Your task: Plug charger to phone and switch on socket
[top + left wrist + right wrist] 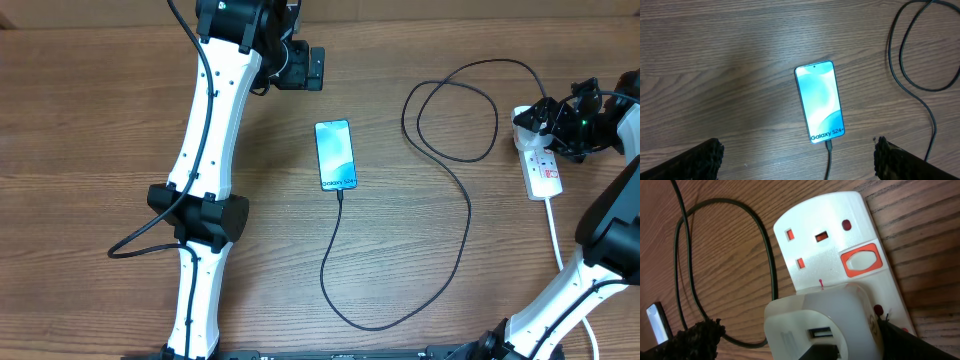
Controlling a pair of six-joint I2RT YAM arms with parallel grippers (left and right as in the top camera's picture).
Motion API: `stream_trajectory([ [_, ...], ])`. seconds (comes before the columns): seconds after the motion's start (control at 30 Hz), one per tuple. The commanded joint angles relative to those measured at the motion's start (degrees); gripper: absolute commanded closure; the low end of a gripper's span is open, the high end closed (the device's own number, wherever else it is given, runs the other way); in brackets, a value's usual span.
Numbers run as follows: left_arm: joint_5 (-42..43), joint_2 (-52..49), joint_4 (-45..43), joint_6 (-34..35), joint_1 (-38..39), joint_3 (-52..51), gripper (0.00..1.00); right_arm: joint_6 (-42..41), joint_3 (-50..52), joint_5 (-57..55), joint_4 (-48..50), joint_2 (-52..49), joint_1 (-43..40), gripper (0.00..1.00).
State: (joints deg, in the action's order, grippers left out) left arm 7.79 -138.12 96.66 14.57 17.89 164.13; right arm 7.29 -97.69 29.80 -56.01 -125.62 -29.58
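The phone [335, 155] lies flat mid-table, its blue screen lit, with "Galaxy" text at the near end [820, 102]. The charger's black cable [455, 235] has its tip in the phone's near end [829, 146]. It loops across the table to a white adapter [825, 325] seated in the socket [840, 240]. The socket's orange-framed switch [862, 262] shows beside an unused outlet. My left gripper [797, 162] hangs open above the table, short of the phone. My right gripper [800, 342] is open, with a finger on each side of the adapter.
The socket's thick white cord [556, 235] runs toward the front right, past my right arm's base. My left arm [205, 170] stretches along the table's left side. A cable loop [450, 110] lies between the phone and the socket [541, 165].
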Motion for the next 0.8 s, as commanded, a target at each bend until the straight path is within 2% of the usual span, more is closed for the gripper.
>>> stream_trajectory([
  [0.0,-0.8,0.2,0.1,-0.9,-0.3,1.0,0.0,-1.5,3.5,1.1,-2.4,-1.9,1.2,0.0],
  [0.4,-0.8,0.2,0.1,-0.9,-0.3,1.0,0.01,-1.9,3.5,0.7,-5.2,-1.9,-0.8,0.0],
  [0.77,-0.8,0.2,0.1,-0.9,-0.2,1.0,0.0,-1.9,3.1,0.2,-3.3,-1.9,-0.9,0.0],
])
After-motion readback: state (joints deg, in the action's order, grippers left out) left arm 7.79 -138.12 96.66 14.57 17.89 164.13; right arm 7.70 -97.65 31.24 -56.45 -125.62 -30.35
